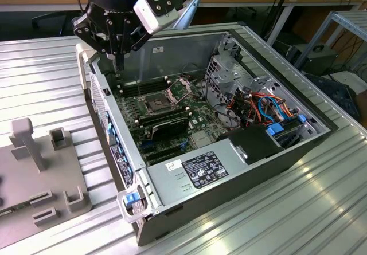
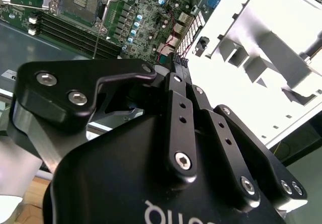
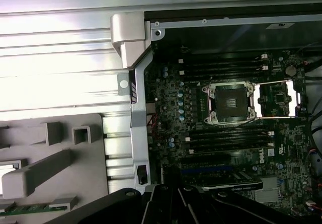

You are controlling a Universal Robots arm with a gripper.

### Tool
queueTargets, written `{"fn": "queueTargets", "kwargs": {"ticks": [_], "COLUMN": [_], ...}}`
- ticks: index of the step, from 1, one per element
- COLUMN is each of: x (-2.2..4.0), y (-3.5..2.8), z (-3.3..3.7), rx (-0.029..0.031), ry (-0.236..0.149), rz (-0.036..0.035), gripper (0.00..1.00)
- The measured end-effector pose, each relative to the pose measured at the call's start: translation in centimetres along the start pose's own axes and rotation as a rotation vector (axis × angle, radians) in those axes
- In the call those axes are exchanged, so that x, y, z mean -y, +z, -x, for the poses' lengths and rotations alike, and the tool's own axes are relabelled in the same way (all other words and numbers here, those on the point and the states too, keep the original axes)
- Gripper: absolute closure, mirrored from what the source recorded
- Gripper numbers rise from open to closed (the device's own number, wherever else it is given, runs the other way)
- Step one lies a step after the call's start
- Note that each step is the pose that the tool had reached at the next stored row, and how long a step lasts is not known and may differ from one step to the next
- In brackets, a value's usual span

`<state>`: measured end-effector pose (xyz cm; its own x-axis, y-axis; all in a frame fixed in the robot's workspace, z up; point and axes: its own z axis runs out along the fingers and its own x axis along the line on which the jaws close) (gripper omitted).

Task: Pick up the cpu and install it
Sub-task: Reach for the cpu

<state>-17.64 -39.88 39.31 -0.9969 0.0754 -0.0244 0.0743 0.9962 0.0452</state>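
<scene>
My gripper [image 1: 118, 65] hangs above the far corner of the open computer case [image 1: 109, 114], on the exterior view's left, with its black fingers drawn together and pointing down. The cpu is hidden; nothing shows between the fingertips. The cpu socket [image 1: 156, 101] on the green motherboard lies open and bare, its dark contact field showing in the first wrist view [image 3: 229, 102] and the second wrist view [image 2: 79, 1]. Its hinged metal frame [image 3: 275, 99] is flipped up beside it. The gripper [image 3: 171, 179] sits some way short of the socket, near the case wall.
A grey fixture plate [image 1: 40, 169] with slots and upright posts lies on the ribbed metal table, on the exterior view's left of the case. Long black modules [image 3: 226, 141] flank the socket. A power supply [image 1: 200, 169], a drive cage and coloured cables [image 1: 258, 109] crowd the case.
</scene>
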Motion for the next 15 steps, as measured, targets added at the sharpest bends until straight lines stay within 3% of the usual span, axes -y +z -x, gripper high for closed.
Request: {"fn": "queueTargets", "kwargs": {"ticks": [15], "x": [0.03], "y": [-0.02], "z": [-0.45], "rx": [-0.0001], "ry": [0.000], "rz": [-0.0001], "gripper": [0.89]}}
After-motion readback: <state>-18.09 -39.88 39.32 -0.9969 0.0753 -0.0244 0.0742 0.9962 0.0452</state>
